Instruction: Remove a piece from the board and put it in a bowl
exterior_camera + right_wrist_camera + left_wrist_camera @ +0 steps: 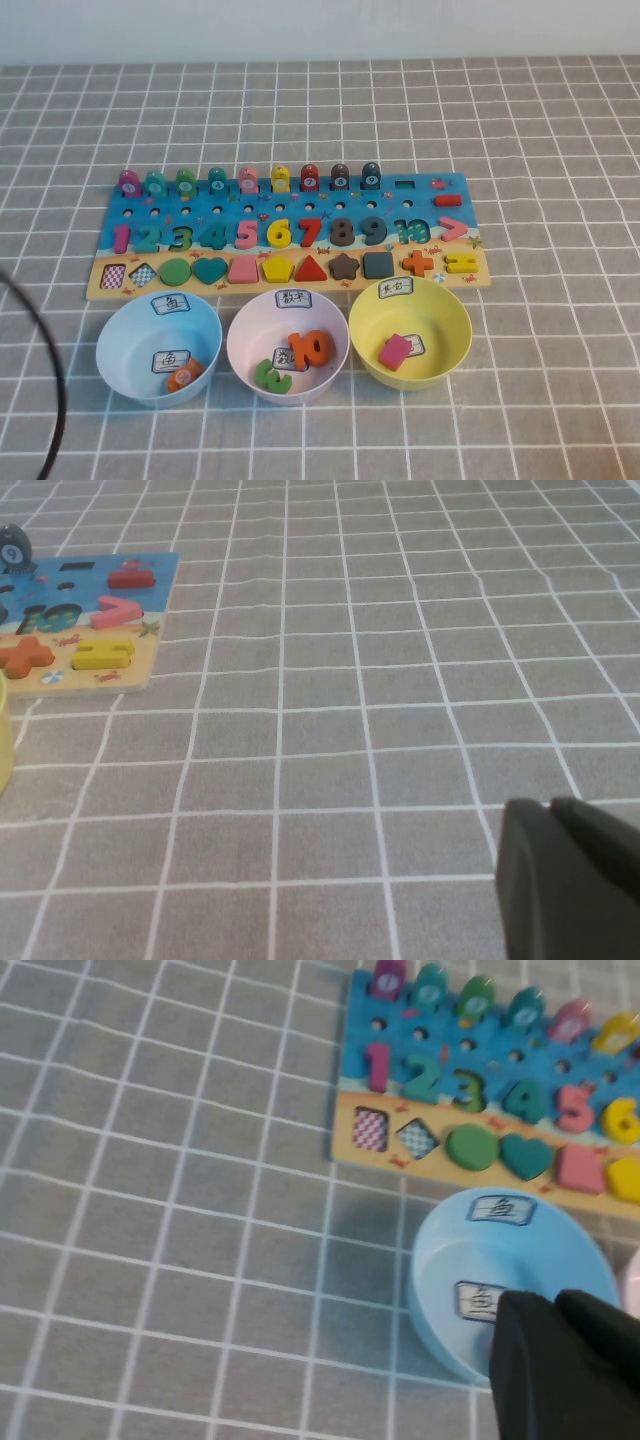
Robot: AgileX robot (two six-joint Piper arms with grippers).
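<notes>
- Three bowls line the near edge of the grid-patterned cloth (560, 120): the light blue bowl (125, 335) at left with a small orange piece (184, 376) inside, a pale pink bowl (250, 335) in the middle, a yellow bowl (440, 310) at right
- Behind them runs the board (430, 195), long side across the table; the magenta piece (129, 184) stands upright at the far left end of its back row, almost straight beyond the blue bowl
- Left gripper (545, 1335), seen only in its wrist view, hangs with jaws together and holding nothing, high above the table; the piece lies ahead of it, across bowl and board
- Right gripper (560, 865) hovers over bare cloth right of the board, well apart; its jaws are together
- Judged from this layout, the left arm is much the nearer for the pick
</notes>
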